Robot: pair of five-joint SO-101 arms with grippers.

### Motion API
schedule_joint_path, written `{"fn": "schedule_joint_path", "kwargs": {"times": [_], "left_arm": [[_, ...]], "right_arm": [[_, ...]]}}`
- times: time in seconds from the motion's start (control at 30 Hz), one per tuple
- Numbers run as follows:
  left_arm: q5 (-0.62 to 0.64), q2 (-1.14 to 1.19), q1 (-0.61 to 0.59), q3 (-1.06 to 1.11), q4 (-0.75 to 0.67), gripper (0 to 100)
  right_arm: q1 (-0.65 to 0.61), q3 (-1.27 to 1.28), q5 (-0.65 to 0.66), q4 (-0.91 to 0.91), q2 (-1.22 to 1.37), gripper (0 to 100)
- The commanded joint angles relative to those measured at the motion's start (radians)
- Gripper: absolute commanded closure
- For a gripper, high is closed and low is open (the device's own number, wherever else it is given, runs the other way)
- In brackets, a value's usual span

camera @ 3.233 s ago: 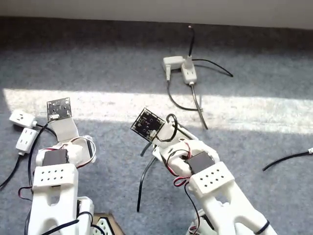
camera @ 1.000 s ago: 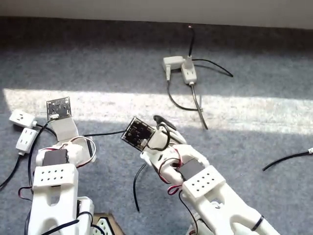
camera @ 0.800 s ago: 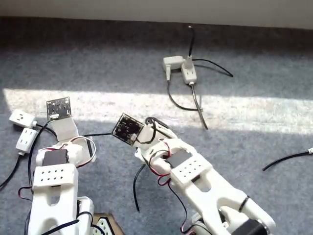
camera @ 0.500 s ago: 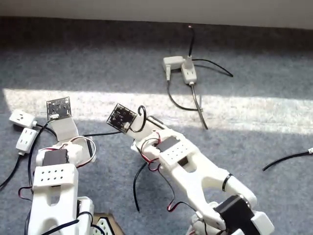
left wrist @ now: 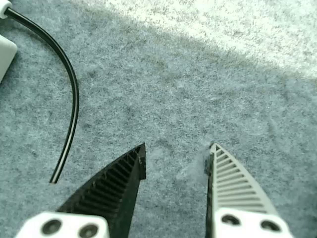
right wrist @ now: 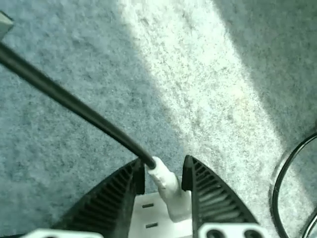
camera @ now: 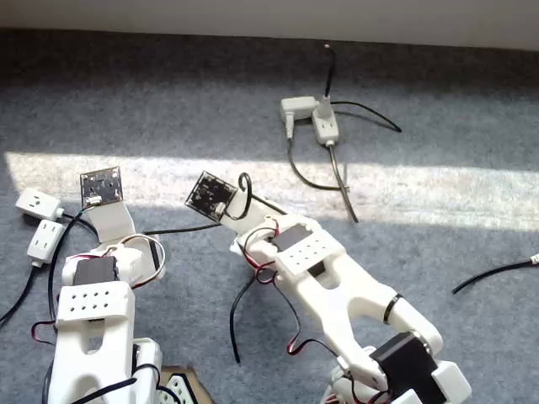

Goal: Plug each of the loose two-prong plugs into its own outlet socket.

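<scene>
My right gripper [right wrist: 163, 162] is shut on a white two-prong plug [right wrist: 168, 191] whose black cable [right wrist: 74, 106] runs away over the grey carpet. A white block with two slots [right wrist: 146, 217] lies against the plug near the gripper's base. In the high view the right arm [camera: 307, 252] stretches towards the left arm [camera: 93, 295], trailing the black cable [camera: 173, 228]. Two white outlet sockets [camera: 38, 204] [camera: 44, 240] lie at the far left. My left gripper [left wrist: 177, 148] hangs open over bare carpet beside a black cable [left wrist: 72, 99].
At the back, two more white sockets [camera: 296, 109] [camera: 325, 126] lie together with black cables running off them. A loose black cable [camera: 242, 313] curls between the arms, and another cable end [camera: 497, 271] lies at the right edge. A sunlit band crosses the carpet.
The right arm has swung left and forward with the plug, dragging its cable towards the left arm. The left arm has kept still.
</scene>
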Motion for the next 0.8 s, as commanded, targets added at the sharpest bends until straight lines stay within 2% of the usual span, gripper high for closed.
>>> {"fn": "schedule_joint_path", "kwargs": {"times": [0.0,0.13,0.27,0.47,0.63,0.77], "left_arm": [[0.005,-0.010,0.018,-0.004,-0.015,79],[0.005,-0.010,0.018,-0.004,-0.015,79],[0.005,-0.010,0.018,-0.004,-0.015,79],[0.005,-0.010,0.018,-0.004,-0.015,79],[0.005,-0.012,0.015,-0.004,-0.015,79],[0.005,-0.015,0.010,-0.004,-0.015,79]], "right_arm": [[0.047,-0.036,0.017,0.005,-0.056,86.5],[0.056,-0.036,0.017,0.005,-0.054,87.1],[0.054,-0.041,0.018,0.005,-0.056,92.3],[0.053,-0.036,0.018,0.005,-0.056,92.0],[0.041,-0.059,0.015,-0.002,-0.056,80.8],[0.018,-0.148,0.018,0.001,0.005,80.7]]}}
